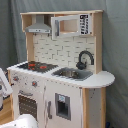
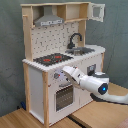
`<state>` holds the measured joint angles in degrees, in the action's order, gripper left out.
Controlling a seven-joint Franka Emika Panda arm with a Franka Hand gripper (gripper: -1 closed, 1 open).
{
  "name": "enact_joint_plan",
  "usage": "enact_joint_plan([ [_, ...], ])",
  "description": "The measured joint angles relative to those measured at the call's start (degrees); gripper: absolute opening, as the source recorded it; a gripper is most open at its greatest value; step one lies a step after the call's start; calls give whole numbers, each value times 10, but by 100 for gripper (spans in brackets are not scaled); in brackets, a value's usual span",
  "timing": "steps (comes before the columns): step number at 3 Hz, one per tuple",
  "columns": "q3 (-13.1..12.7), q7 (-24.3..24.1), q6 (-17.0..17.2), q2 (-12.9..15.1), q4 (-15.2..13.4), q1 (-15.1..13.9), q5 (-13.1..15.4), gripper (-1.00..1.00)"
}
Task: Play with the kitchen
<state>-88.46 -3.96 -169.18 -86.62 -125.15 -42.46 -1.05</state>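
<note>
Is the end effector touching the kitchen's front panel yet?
Cannot tell. In the second exterior view the end effector overlaps the knob panel of the kitchen below the hob, but no contact or gap shows plainly.
</note>
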Motion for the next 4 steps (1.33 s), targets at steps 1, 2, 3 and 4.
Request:
enact_joint_plan([
  [1, -20, -46, -6, -5, 19, -18, 0, 100],
  [2, -21, -93, -23, -5, 33, -47, 0, 100],
  [3, -26, -126, -43, -5, 63, -91, 0, 100],
  [4, -38, -167, -44, -6, 94, -116, 0, 100],
])
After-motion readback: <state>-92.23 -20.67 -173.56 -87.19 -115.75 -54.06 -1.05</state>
